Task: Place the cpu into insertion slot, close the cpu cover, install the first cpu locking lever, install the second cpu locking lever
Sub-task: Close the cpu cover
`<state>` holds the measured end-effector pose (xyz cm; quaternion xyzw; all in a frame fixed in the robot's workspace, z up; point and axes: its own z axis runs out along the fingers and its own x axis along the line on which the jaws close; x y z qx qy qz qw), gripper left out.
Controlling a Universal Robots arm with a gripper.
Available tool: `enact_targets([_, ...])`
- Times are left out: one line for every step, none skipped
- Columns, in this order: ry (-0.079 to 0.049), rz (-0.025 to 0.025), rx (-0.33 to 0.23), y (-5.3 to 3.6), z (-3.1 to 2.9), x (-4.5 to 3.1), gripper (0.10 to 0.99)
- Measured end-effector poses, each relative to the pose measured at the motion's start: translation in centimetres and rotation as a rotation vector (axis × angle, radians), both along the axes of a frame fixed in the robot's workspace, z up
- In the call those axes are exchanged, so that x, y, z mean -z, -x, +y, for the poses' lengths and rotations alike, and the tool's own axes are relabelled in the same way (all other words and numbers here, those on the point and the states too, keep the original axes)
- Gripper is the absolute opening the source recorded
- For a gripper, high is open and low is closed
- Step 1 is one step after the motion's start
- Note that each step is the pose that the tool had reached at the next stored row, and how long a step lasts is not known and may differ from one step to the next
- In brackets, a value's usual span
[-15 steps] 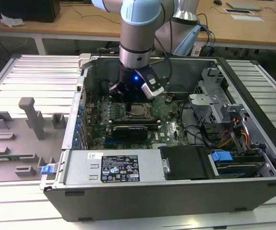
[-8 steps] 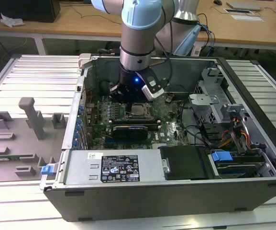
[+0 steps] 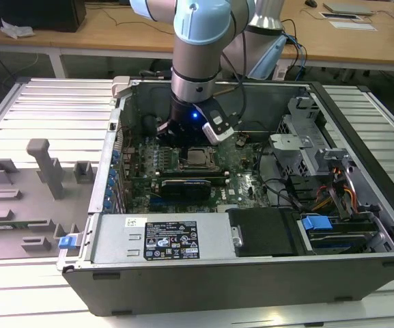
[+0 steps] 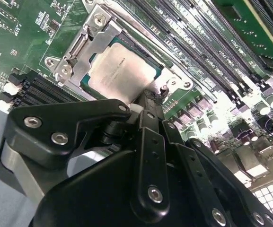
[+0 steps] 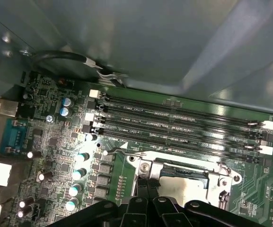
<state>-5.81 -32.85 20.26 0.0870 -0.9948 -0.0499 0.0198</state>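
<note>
The cpu [image 4: 119,71], a flat square with a silver-grey top, lies in the insertion slot [image 4: 63,70] on the green motherboard. The cpu cover [image 4: 86,49], a thin silver frame, lies flat around it. My gripper [image 4: 149,100] stands shut, its black fingers [image 4: 148,127] pressed together, the tips touching the socket's edge by a small metal lever end [image 4: 164,89]. I cannot tell whether anything thin sits between the tips. In the first wrist view the gripper [image 5: 145,185] meets the cover [image 5: 216,172] at one corner. In the exterior view the gripper [image 3: 186,142] hangs just behind the cpu [image 3: 198,158].
Long black memory slots [image 5: 174,123] run beside the socket. A black expansion card [image 3: 190,183] lies in front of it and the power supply [image 3: 149,236] nearer still. Case walls [image 3: 118,130], cables and a drive cage [image 3: 319,178] ring the board. A grey holder block [image 3: 39,171] sits outside.
</note>
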Motion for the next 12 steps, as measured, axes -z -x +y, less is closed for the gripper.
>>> enact_targets([0.000,-0.0001,0.000,-0.05,0.01,0.02,0.106])
enact_targets([-0.001,-0.0004,0.000,-0.16,0.01,0.04,0.106])
enact_targets([-0.001,-0.0009,0.000,-0.24,0.02,0.05,0.106])
enact_targets([-0.001,-0.0001,0.000,-0.39,0.01,0.05,0.106])
enact_targets([-0.001,-0.0002,0.000,-0.43,0.01,0.04,0.106])
enact_targets([-0.001,-0.0002,0.000,-0.44,0.01,0.04,0.106])
enact_targets([-0.001,-0.0003,0.000,-0.46,0.02,0.02,0.106])
enact_targets([-0.001,-0.0012,0.000,-0.47,0.03,-0.05,0.106])
enact_targets([-0.002,-0.0019,0.000,-0.48,0.04,-0.17,0.106])
enact_targets([-0.001,-0.0009,0.000,-0.48,0.02,-0.60,0.106])
enact_targets([0.005,-0.0006,0.000,-0.46,0.02,-1.10,0.106])
enact_targets([0.016,-0.0007,0.000,-0.46,0.02,-1.25,0.106])
